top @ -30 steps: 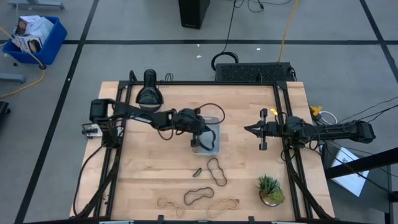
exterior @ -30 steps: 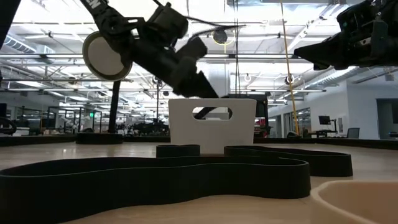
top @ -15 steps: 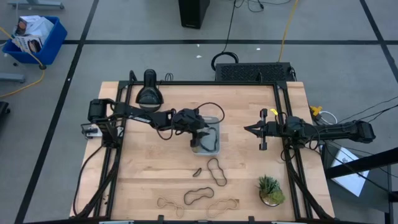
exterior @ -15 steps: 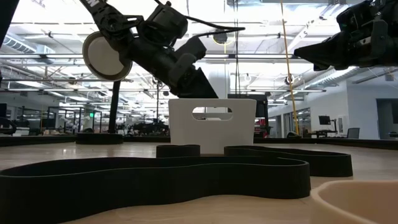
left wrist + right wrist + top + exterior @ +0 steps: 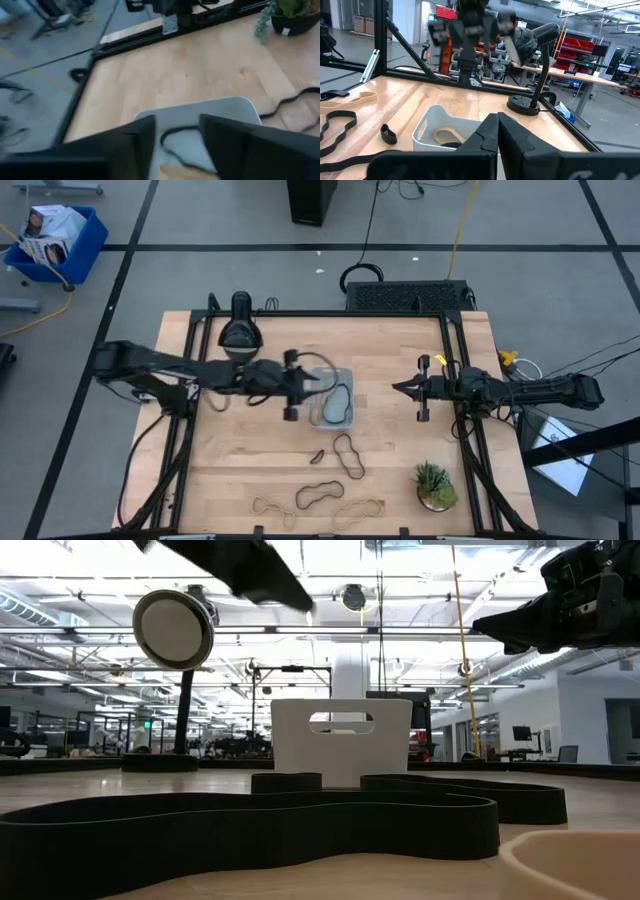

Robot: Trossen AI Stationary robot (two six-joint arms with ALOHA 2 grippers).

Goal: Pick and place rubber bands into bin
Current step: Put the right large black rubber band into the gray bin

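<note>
The pale bin stands mid-table with a black rubber band lying inside; the right wrist view shows a tan band in it too. My left gripper hovers open and empty just left of the bin, above its rim; the left wrist view looks down between the fingers onto the bin. Several more bands lie flat near the front edge: black ones and tan ones. My right gripper waits shut and empty, right of the bin.
A black lamp-like stand is at the far left of the table. A small potted plant stands at the front right. A small black loop lies in front of the bin. Bare wood lies between the bin and my right gripper.
My left gripper has risen out of the bin and drawn back toward the table's left edge. The black band that it was over now lies uncovered in the bin.
</note>
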